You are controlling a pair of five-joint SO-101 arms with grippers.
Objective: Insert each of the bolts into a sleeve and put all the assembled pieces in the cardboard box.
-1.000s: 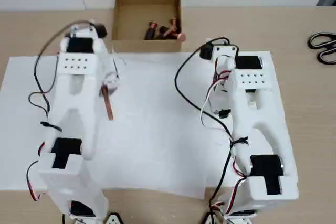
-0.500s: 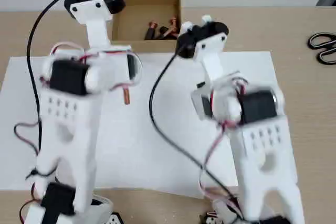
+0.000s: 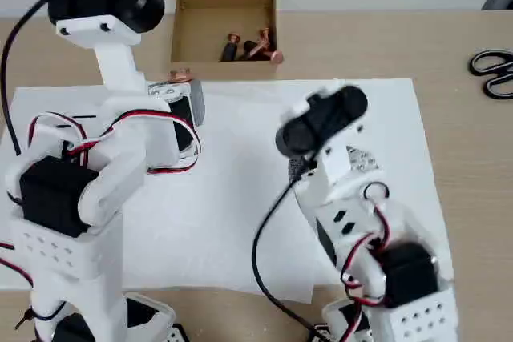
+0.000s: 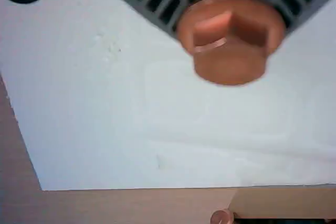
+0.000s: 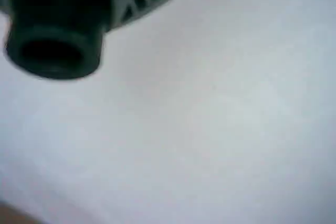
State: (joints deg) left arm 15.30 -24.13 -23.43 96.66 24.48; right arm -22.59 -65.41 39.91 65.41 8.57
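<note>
A light wooden desk (image 3: 457,46) carries a large white paper sheet (image 3: 240,198) spread across its middle, one long side lying along the near edge. A pair of black-handled scissors (image 3: 493,72) lies on bare wood at the right edge, well apart from the sheet. A pale wall runs behind the far edge.

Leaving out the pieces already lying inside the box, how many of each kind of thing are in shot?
Robot arms: 2
Cardboard box: 1
Copper bolt, held: 1
Black sleeve, held: 1
Scissors: 1
White sheet: 1
Total: 7
</note>
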